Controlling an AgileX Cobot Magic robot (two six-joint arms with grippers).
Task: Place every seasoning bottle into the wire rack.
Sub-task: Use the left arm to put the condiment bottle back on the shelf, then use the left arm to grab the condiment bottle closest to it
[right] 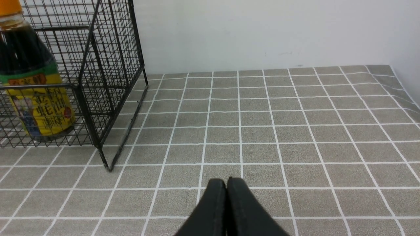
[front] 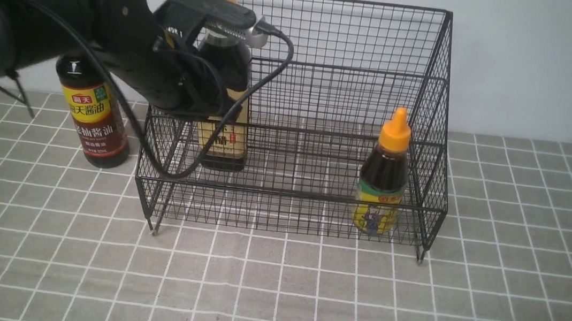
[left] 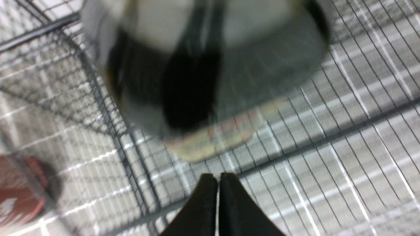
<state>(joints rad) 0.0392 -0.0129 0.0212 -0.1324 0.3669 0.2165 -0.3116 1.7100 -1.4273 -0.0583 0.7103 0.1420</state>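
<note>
The black wire rack (front: 434, 107) stands mid-table. The gold-capped bottle (front: 222, 137) with the beige label stands inside it at the left, and shows blurred in the left wrist view (left: 203, 82). The squeeze bottle (front: 383, 179) with the orange nozzle stands inside at the front right, also in the right wrist view (right: 36, 98). The yellow-red labelled bottle (front: 91, 119) stands on the table outside the rack's left side, its cap hidden by my left arm (front: 118, 28). My left gripper (left: 218, 177) is shut and empty just in front of the gold-capped bottle. My right gripper (right: 226, 182) is shut and empty over the table, right of the rack.
A grey checked cloth (front: 270, 299) covers the table. A white wall (front: 545, 61) rises close behind the rack. The cloth's right edge (right: 407, 95) lies by a side wall. My left arm's cable (front: 268, 78) loops in front of the rack's left part.
</note>
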